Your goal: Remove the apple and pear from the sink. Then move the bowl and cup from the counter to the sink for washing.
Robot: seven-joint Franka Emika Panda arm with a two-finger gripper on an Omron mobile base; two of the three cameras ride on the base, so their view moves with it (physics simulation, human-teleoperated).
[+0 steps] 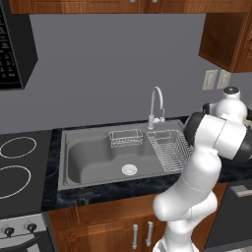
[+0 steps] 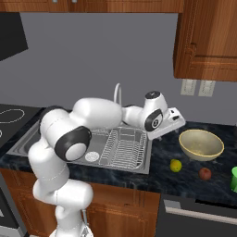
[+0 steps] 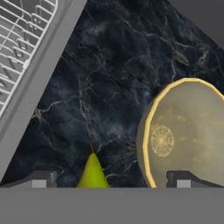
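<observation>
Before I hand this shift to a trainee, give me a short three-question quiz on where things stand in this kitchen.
1. True or false: the pear and apple lie in the sink.
2. Which sits nearer the sink: A) pear, B) apple, C) cup?
3. Fill in: the gripper hangs open above the counter, between the pear and the ____.

Key: 1 false, both lie on the counter; 2 A; 3 bowl.

The sink is viewed from behind-left and, with the counter, from behind-right; its wire rack is shared. Counter, pear and bowl are seen closely from above.
</observation>
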